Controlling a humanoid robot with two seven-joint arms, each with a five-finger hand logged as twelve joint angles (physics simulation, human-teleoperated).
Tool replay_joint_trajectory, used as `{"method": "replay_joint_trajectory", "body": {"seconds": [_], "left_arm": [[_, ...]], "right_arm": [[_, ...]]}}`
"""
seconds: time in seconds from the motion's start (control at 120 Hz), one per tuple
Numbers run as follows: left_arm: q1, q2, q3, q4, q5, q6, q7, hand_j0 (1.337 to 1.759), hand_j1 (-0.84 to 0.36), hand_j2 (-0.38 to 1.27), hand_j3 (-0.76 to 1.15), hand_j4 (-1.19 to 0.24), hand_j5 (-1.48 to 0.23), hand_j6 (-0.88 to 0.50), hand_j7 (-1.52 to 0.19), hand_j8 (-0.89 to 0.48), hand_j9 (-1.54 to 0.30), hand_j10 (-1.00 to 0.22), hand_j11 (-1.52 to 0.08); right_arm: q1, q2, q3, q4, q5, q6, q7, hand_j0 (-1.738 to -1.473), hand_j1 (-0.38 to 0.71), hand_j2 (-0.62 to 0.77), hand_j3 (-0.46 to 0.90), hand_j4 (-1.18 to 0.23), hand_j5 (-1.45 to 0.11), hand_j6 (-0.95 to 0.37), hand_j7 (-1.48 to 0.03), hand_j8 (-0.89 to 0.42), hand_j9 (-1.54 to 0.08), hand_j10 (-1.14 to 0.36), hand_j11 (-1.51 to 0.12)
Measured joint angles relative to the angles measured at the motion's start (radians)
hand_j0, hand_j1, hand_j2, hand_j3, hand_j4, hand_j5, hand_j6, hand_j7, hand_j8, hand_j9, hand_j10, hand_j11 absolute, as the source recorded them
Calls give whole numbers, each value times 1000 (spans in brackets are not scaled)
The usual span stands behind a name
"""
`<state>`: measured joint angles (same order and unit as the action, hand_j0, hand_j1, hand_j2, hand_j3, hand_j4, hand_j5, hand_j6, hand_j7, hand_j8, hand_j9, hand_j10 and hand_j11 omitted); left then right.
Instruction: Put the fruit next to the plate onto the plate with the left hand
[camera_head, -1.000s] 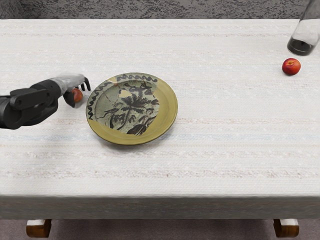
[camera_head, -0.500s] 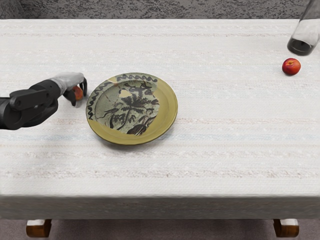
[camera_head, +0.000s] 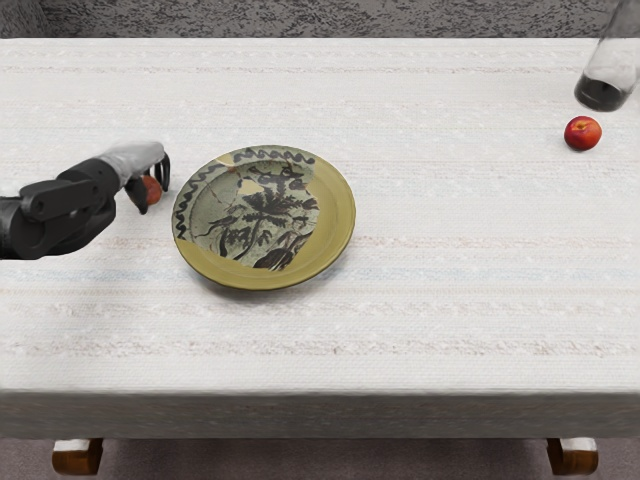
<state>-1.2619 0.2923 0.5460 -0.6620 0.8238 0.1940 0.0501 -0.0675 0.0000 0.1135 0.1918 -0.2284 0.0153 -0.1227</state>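
A small red-orange fruit (camera_head: 152, 188) sits just left of the olive-yellow plate (camera_head: 335, 235), which carries a dark plant drawing. My left hand (camera_head: 148, 178) comes in from the left edge and its dark fingers curl around the fruit, hiding most of it. The fruit and hand are beside the plate's left rim, not over it. My right hand is out of sight.
A second red fruit (camera_head: 582, 133) lies far right near the back. A dark glass bottle (camera_head: 610, 70) stands at the back right corner. The table (camera_head: 420, 330) is pale and wide, with its front edge near the bottom of the view.
The hand's fingers have closed tighter around the small fruit and the hand has risen slightly. The plate and the far fruit stay put.
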Motion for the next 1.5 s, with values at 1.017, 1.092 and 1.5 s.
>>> {"method": "replay_joint_trajectory", "body": {"seconds": [1.017,1.092,1.5], "left_arm": [[-256,373,-325,-254,-295,-724,-1,1649,-421,450,12,-815,-1260,-287,-1198,-234,-1187,-795,-1174],[-278,374,-321,-304,-328,-749,0,1649,-425,461,8,-811,-1269,-275,-1204,-237,-1190,-783,-1173],[-372,246,-240,-479,-350,-781,2,1653,-431,481,1,-792,-1316,-266,-1207,-219,-1216,-784,-1161]], "right_arm": [[0,0,0,0,0,0,0,-1658,-310,-7,0,-33,-43,-33,-43,-33,-43,-33,-43],[0,0,0,0,0,0,0,-1658,-310,-7,0,-33,-43,-33,-43,-33,-43,-33,-43],[0,0,0,0,0,0,0,-1658,-310,-7,0,-33,-43,-33,-43,-33,-43,-33,-43]]}}
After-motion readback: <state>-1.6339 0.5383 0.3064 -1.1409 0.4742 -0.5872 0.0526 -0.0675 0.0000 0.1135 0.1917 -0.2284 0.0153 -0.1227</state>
